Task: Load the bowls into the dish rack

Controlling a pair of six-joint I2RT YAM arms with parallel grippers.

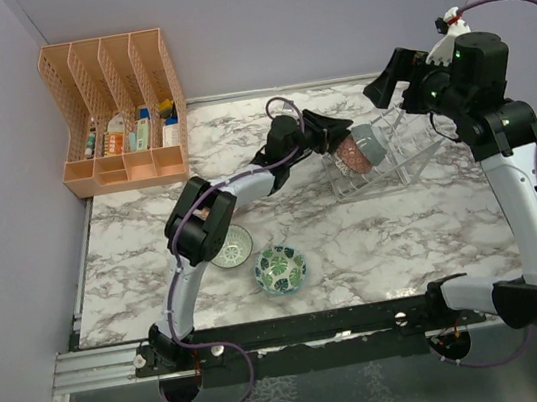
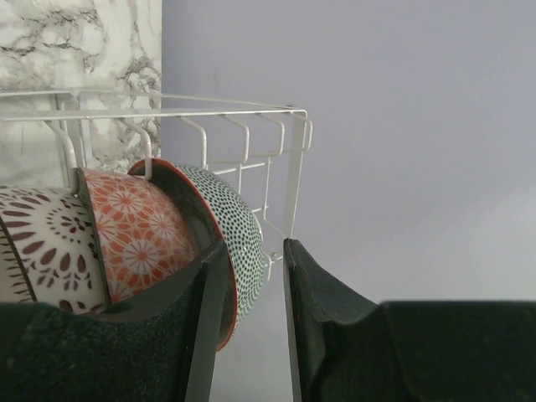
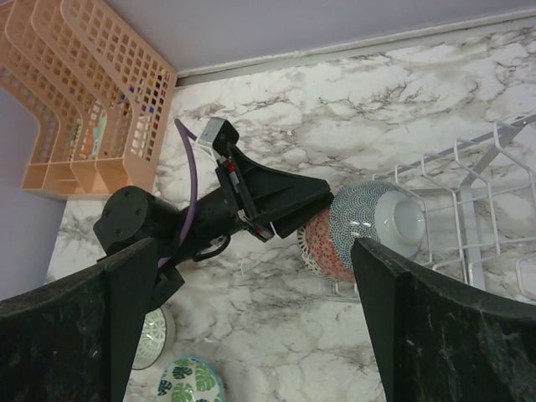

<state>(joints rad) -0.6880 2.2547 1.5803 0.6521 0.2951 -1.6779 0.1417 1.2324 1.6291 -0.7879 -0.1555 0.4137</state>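
Note:
Three bowls stand on edge in the clear dish rack: a brown-patterned white bowl, an orange-red bowl and a dark dotted bowl on the outside. My left gripper straddles the dotted bowl's rim. Its jaws are parted, and a gap shows between the rim and the right finger. On the marble near the left arm lie a white lattice bowl and a leaf-print bowl. My right gripper hangs wide open above the rack's far side, holding nothing.
An orange plastic file organiser with small items stands at the back left against the wall. The left arm stretches across the table's middle toward the rack. Grey walls close in on the left, back and right.

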